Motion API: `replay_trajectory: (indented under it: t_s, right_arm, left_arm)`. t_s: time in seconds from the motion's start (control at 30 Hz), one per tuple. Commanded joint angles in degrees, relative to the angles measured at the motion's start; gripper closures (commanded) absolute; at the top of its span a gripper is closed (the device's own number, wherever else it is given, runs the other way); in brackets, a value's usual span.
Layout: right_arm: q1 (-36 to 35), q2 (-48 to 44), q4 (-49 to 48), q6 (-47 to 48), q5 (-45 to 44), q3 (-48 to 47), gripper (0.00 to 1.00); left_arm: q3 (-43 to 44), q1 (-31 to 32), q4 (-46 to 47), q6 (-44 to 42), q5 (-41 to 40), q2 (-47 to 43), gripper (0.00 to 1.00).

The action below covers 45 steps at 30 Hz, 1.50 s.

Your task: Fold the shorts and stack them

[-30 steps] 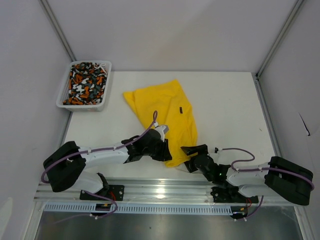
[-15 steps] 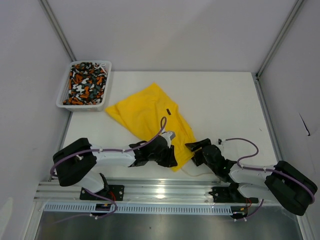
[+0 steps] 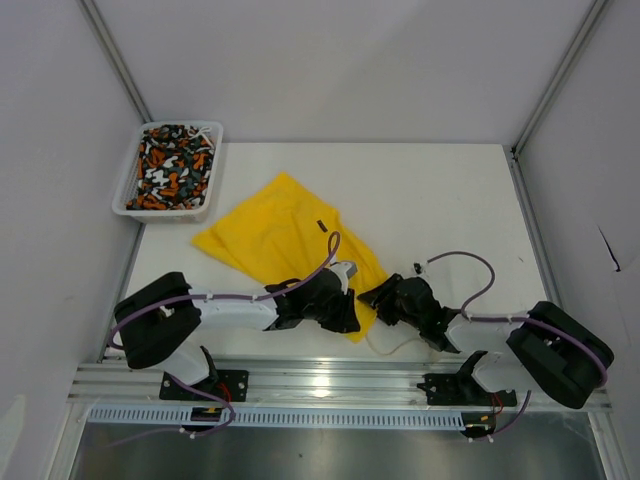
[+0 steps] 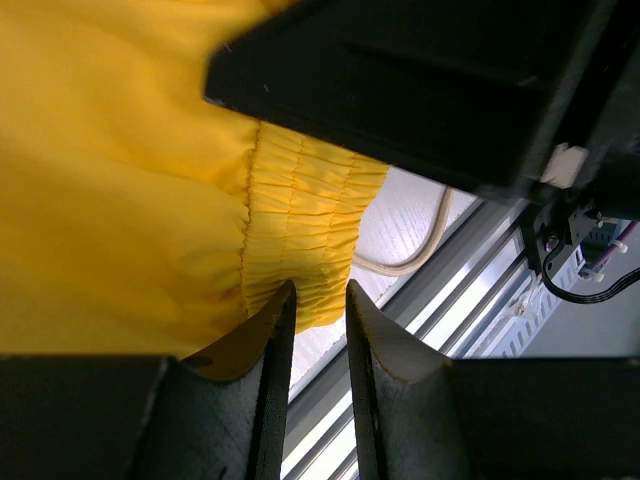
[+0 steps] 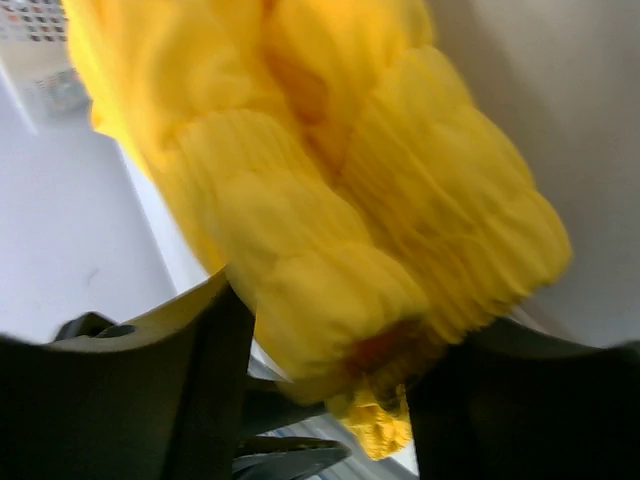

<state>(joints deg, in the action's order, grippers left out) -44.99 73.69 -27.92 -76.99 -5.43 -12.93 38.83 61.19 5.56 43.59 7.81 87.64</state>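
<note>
The yellow shorts (image 3: pixel 285 235) lie spread flat on the white table, with the waistband corner toward the near edge. My left gripper (image 3: pixel 347 318) is at that corner. In the left wrist view its fingers (image 4: pixel 272 345) stand narrowly apart, with the gathered waistband (image 4: pixel 305 230) beyond their tips (image 4: pixel 320 300). My right gripper (image 3: pixel 383 300) sits just right of it. In the right wrist view, bunched yellow waistband (image 5: pixel 330 270) fills the gap between that gripper's jaws (image 5: pixel 330 370). A pale drawstring (image 3: pixel 395 345) trails onto the table. The patterned shorts (image 3: pixel 172 165) lie in the basket.
The white mesh basket (image 3: pixel 165 212) stands at the table's far left corner. A metal rail (image 3: pixel 330 380) runs along the near edge just below both grippers. Grey walls and slanted frame posts (image 3: pixel 115 60) enclose the table.
The yellow shorts have slid left and toward the near edge, with the left gripper over the waistband. The right gripper moved up to the waistband corner and its jaws narrowed around the fabric.
</note>
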Motion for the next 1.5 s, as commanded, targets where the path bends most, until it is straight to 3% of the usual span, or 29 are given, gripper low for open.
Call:
replay_trajectory:
  t_s: [0.0, 0.07, 0.13, 0.27, 0.3, 0.4, 0.53, 0.67, 0.73, 0.9, 1.1, 1.27, 1.47]
  right_arm:
    - [0.1, 0.7, 4.4, 4.1, 0.3, -0.8, 0.56]
    - [1.0, 1.2, 5.2, 5.4, 1.0, -1.5, 0.75]
    - [3.2, 2.3, 6.7, 8.4, 3.9, -4.4, 0.77]
    - [11.5, 3.7, 14.9, 16.1, 10.8, -10.3, 0.97]
    - [13.3, 4.9, 21.1, 22.1, 12.6, -12.4, 1.00]
    - [20.3, 7.2, 35.2, 34.6, 18.3, -22.0, 1.00]
    - [28.1, 13.6, 46.8, 48.2, 25.3, -32.6, 1.00]
    - [32.5, 19.4, 58.6, 58.5, 19.3, -41.9, 1.00]
    - [32.6, 22.1, 66.0, 60.9, 15.5, -46.2, 1.00]
    - [30.2, 24.7, 71.2, 62.3, 11.5, -52.7, 1.00]
    - [30.2, 24.8, 71.4, 63.6, 13.6, -54.4, 1.00]
    - [32.0, 26.1, 70.7, 63.8, 14.3, -56.2, 1.00]
    - [35.4, 28.1, 66.5, 64.4, 25.2, -58.3, 1.00]
  left_arm:
    - [2.2, 0.8, -0.8, 0.7, 0.5, 0.8, 0.70]
    - [2.5, 0.8, -0.5, 1.0, 0.6, 0.7, 0.70]
    - [3.2, 0.9, -0.5, 1.2, 1.1, 0.9, 0.70]
    - [4.5, 0.7, -3.5, 0.5, -0.5, -2.4, 0.70]
    - [5.3, 0.4, -5.0, -0.7, -1.7, -3.9, 0.69]
    - [7.1, -2.8, -12.6, -3.5, -4.2, -10.9, 0.64]
    - [7.6, -11.1, -20.0, -6.4, -4.3, -20.5, 0.60]
    - [6.6, -21.3, -23.6, -8.4, -4.9, -27.2, 0.57]
    - [6.0, -23.5, -23.9, -8.9, -6.9, -28.6, 0.57]
    - [4.1, -27.4, -19.4, -7.5, -9.4, -25.5, 0.57]
    - [5.7, -31.0, -9.9, -6.2, -11.0, -14.3, 0.59]
    - [6.2, -38.0, -4.3, -5.0, -8.3, -6.6, 0.62]
    - [3.9, -42.4, -1.9, -4.9, -5.9, -2.8, 0.65]
